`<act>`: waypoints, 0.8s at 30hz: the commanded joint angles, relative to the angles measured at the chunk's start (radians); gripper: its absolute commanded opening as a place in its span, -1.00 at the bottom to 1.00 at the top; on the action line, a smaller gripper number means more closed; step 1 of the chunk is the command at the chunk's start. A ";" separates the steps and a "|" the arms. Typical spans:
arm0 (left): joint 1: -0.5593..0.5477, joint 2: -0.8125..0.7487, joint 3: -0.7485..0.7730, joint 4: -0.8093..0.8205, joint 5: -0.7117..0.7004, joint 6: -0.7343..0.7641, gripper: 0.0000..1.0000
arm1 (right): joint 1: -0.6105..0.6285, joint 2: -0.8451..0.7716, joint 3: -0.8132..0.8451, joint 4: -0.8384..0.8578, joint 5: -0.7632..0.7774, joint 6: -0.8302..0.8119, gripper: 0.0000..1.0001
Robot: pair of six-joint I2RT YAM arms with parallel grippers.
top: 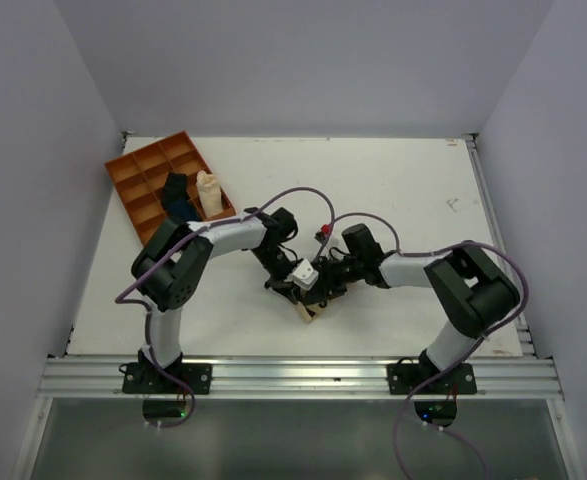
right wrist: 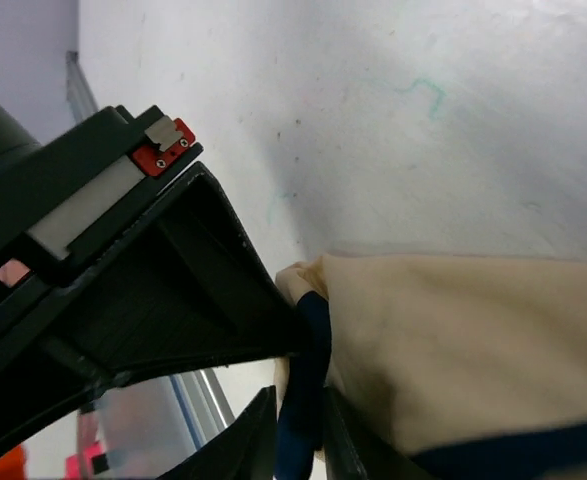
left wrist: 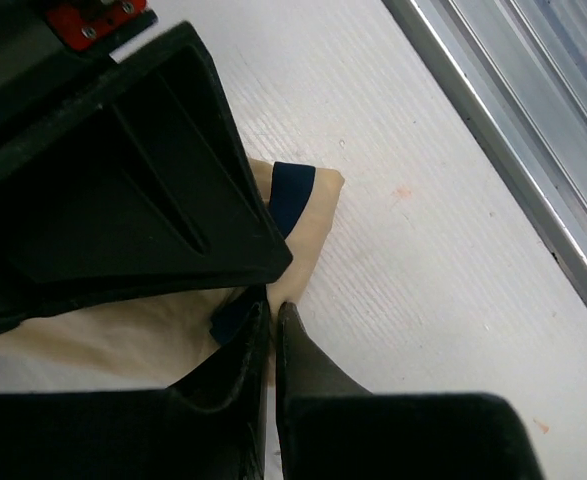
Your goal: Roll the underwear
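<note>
- Clenched, my left gripper [left wrist: 275, 318] pinches the underwear [left wrist: 318, 215] by its dark band.
- My right wrist view shows my right gripper [right wrist: 299, 412] opening around that band.
- Overhead shows it near the front edge of the table [top: 423, 180].

The underwear [right wrist: 453, 340] is plain beige, edged with a dark navy, near-black band [right wrist: 311, 370]; the surface [top: 393, 190] is white, with a faint teal scribble [right wrist: 425, 92]; the tray [top: 133, 170] is orange; one roll [top: 177, 193] is dark blue, the other roll [top: 209, 193] pale cream; the fingers [left wrist: 323, 400] are matt black; the arms [top: 228, 235] are black with white links, their cables [top: 303, 192] purple; a small plate [right wrist: 168, 148] is red; the rail [top: 303, 375] is silver.
</note>
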 commanded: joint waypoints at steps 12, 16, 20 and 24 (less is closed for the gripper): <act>-0.040 0.091 0.130 -0.153 -0.023 -0.048 -0.99 | 0.102 -0.604 -0.104 -0.487 0.945 0.112 -0.23; -0.052 0.122 0.164 -0.173 -0.049 -0.105 -0.99 | 0.270 -0.740 -0.105 -0.569 1.203 0.192 -0.21; -0.054 0.167 0.204 -0.205 -0.048 -0.140 -0.99 | 0.390 -0.774 -0.091 -0.604 1.356 0.226 -0.19; -0.054 0.183 0.230 -0.233 -0.037 -0.171 -0.99 | 0.532 -0.769 -0.058 -0.627 1.466 0.209 -0.17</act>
